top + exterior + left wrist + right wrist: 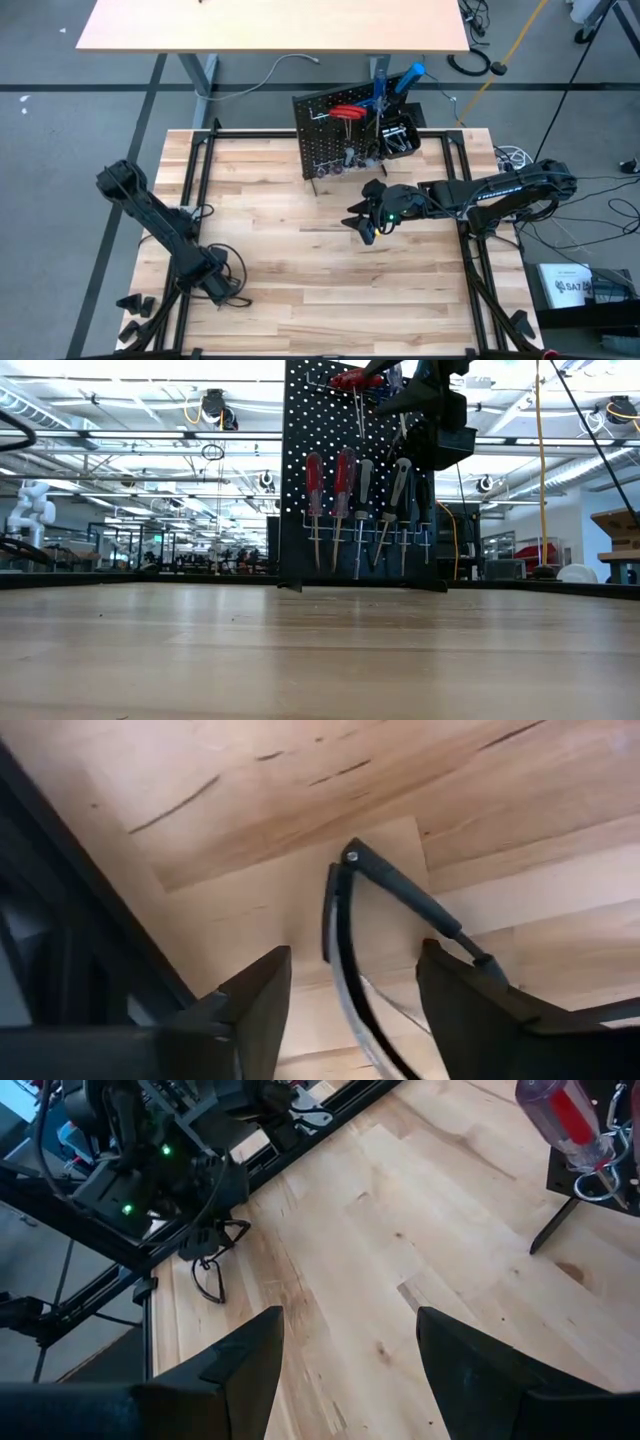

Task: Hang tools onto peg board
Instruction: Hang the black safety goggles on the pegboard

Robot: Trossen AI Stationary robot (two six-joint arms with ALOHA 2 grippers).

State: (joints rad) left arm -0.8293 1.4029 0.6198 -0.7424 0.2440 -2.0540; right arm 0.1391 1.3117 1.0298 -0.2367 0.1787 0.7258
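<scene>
We are looking down on a tan wooden table (300, 250) where the black peg board (345, 135) is standing upright near the far edge, carrying the tools: red-handled screwdrivers (347, 111) and a blue-handled tool (405, 77) up top, plus a small black bin (400, 139) at its right end. In the low view the peg board (330, 420) is showing a row of screwdrivers (345, 510) hanging on the silver hook rail (365, 540), two with red handles and the others darker. Our right gripper (366, 222) is hovering over the table just in front of the board, its fingers (240, 1365) standing apart with nothing between them, only bare wood below. Our left gripper (222, 285) is closing low at the near left of the table, its fingers (255, 1005) also spread and empty, pointing down at a thin black hinged object lying on the wood.
</scene>
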